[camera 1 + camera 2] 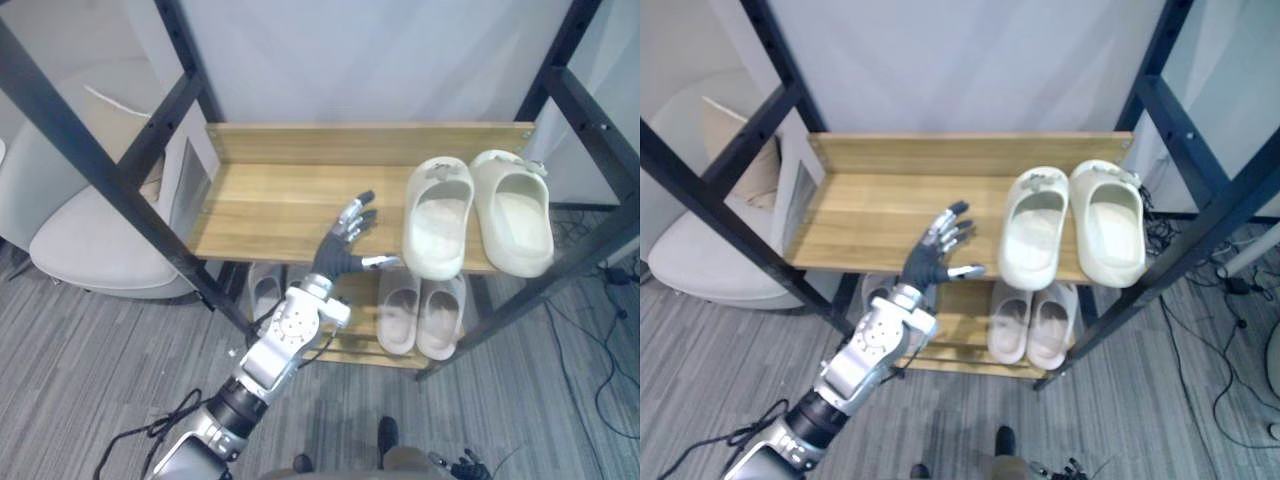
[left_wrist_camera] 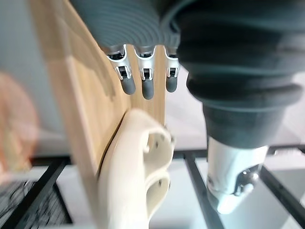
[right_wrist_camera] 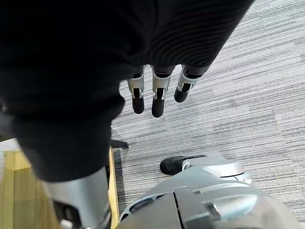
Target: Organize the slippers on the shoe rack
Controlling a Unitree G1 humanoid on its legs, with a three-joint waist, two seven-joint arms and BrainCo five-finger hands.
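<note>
Two cream slippers lie side by side on the right of the wooden top shelf, the left one and the right one, both with toes toward the back wall and heels over the front edge. My left hand hovers open over the shelf's front edge, fingers spread, thumb close to the left cream slipper's heel. In the left wrist view that slipper lies just past my straight fingers. A pale pink pair sits on the lower shelf. My right hand hangs open over the grey carpet.
Black diagonal frame bars cross the left and right sides of the rack. A white chair stands to the left. Another pale slipper sits on the lower shelf's left. Cables lie on the carpet at the right.
</note>
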